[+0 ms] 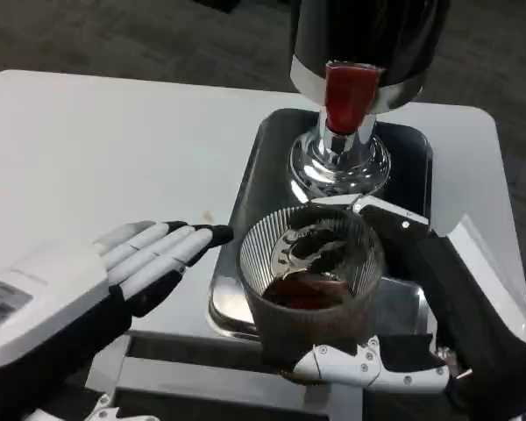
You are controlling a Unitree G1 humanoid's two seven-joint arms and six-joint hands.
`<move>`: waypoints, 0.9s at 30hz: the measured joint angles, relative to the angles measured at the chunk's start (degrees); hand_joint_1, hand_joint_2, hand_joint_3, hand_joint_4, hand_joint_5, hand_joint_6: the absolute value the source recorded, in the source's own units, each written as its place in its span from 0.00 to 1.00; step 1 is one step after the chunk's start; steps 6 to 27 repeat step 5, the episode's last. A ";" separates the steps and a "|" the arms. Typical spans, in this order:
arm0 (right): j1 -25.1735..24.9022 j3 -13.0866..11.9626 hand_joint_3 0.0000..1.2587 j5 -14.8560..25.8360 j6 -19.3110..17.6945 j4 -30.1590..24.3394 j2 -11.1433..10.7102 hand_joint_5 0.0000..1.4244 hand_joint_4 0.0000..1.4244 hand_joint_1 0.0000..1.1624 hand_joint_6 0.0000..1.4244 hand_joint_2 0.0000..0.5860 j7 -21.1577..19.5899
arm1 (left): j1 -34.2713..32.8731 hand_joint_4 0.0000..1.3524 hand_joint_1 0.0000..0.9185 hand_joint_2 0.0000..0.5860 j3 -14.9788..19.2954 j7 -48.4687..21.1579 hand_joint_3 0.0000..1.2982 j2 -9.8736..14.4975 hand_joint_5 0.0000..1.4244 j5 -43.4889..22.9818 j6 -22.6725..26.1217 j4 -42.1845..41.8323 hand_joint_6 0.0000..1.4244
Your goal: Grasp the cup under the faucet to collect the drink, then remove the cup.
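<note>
1. While the right hand [394,307] wraps the cup [311,281], its fingers [373,367] curl round the near base and another reaches up along the far rim, so the grasp looks firm.
2. The left hand [136,263] grasps nothing: its fingers lie straight and together, flat above the table [88,149], tips just beside the tray [245,189].
3. The cup is ribbed and clear, with dark drink pooled low in it. It is held above the near edge of the steel tray, in front of the dispenser's chrome foot [339,162] and the red tap [349,92].
4. Judging from the liquid inside, collecting seems done or nearly so, and removal is the step in hand.
5. To do it well: keep the cup upright, hold it clear of the tray lip while drawing it toward the body, and move slowly so the drink does not slosh.
6. Squeeze evenly; ribbed walls may flex under pressure.
7. The left hand should stay out of the path.
</note>
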 measured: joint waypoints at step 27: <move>0.20 -0.02 0.52 0.00 0.07 -0.21 0.01 0.63 0.49 0.70 0.70 0.27 0.17 | 0.04 0.00 0.00 0.07 0.01 0.00 0.00 -0.04 0.00 -0.05 0.68 -0.52 0.00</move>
